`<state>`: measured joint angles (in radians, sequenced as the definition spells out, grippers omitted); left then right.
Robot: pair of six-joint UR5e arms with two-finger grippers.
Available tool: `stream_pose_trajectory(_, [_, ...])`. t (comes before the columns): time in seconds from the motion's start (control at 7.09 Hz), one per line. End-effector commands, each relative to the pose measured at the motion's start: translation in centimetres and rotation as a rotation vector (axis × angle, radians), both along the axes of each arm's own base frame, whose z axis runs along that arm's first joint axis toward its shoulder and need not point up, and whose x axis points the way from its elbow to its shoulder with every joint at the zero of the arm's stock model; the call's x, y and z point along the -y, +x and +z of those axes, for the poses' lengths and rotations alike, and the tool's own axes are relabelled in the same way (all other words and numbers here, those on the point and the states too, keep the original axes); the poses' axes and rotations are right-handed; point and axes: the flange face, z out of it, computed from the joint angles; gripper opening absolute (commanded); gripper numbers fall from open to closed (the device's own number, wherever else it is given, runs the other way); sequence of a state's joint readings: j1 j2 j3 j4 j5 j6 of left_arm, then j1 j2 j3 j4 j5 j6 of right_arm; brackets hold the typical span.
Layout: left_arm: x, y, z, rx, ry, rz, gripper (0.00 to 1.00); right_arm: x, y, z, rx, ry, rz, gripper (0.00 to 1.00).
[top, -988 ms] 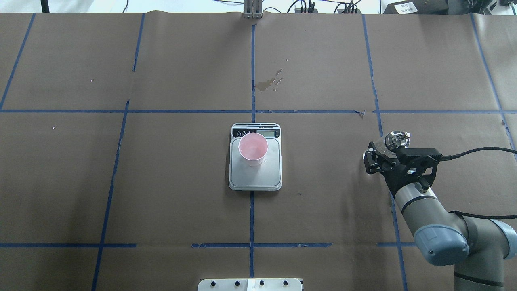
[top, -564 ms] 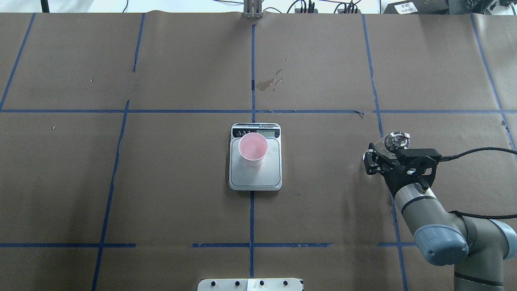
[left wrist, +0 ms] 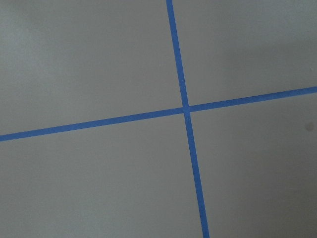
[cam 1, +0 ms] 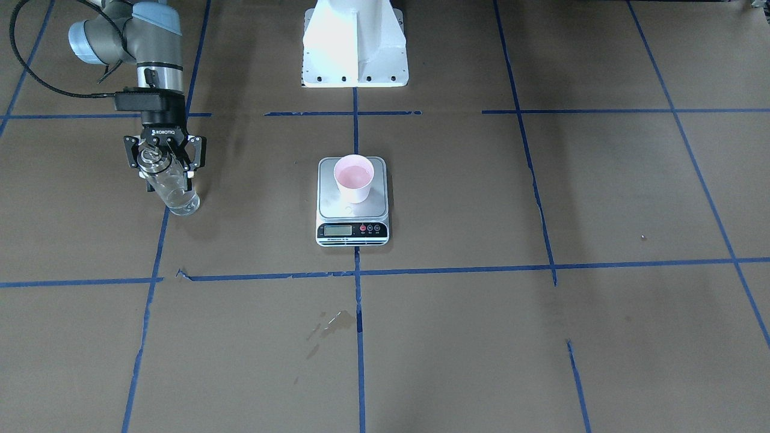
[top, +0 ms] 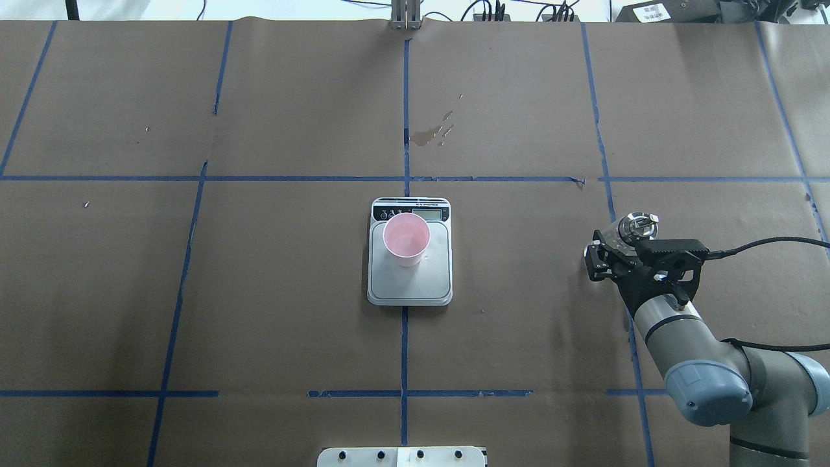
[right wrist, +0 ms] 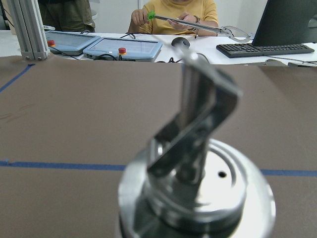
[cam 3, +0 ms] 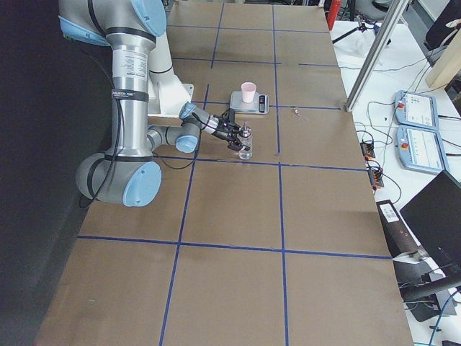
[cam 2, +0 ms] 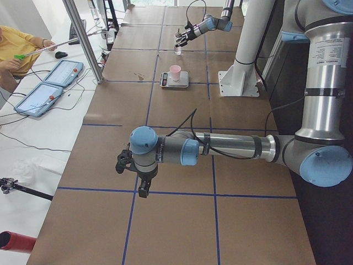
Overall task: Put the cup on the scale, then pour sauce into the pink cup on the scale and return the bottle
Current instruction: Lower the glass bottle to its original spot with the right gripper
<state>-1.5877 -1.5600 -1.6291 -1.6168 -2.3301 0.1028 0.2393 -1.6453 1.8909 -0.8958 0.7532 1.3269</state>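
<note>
Overhead exterior view: the white kitchen scale [top: 415, 282] lies at the middle of the paper-covered desk [top: 292, 292], with its black display strip on the far edge. The writing on that strip and the LCD figures are too small to read. The pink cup [top: 406, 240] stands upright on the silver platform. Its inside looks evenly pink, and whether clear sauce lies in it cannot be told. Well to the right of the scale, the glass bottle [top: 637, 226] stands upright on the desk beside a blue tape line [top: 603, 162], metal pour spout on top. A damp stain [top: 431, 134] marks the paper on the far side of the scale.

In the exterior front-facing view the right claw [cam 1: 166, 172] bears the white word ROBOTIQ on its black body. It reaches the bottle from the robot's side and is clenched on the upper glass just under the collar, one finger on each side. The glass is see-through, and no liquid level can be made out.

The right wrist-mounted view shows the spout close and blurred. Beyond the desk's far edge, a person in a yellow top [right wrist: 173, 12] holds a green-tipped rod.

The left claw [cam 2: 149, 181] shows only in the exterior left view, over bare paper far from the scale, and I cannot tell whether it is released or clenched.
</note>
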Motion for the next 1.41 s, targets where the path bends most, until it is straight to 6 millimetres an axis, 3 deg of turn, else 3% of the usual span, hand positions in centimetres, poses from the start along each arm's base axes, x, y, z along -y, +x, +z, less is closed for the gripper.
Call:
stream_pose_trajectory(0.0, [0.0,0.0,0.0,0.0,0.0,0.0,1.0,0.02,-0.07,0.38,-0.008,-0.002,0.0,0.31])
stream_pose_trajectory(0.42, [0.0,0.0,0.0,0.0,0.0,0.0,1.0,0.02,-0.09,0.46,-0.009,-0.002,0.0,0.42])
stream_pose_trajectory(0.99, [0.0,0.0,0.0,0.0,0.0,0.0,1.0,0.04,-0.15,0.71,-0.015,-0.004,0.0,0.68])
stream_pose_trajectory(1.27, [0.0,0.0,0.0,0.0,0.0,0.0,1.0,0.05,-0.18,0.82,-0.02,-0.005,0.0,0.7])
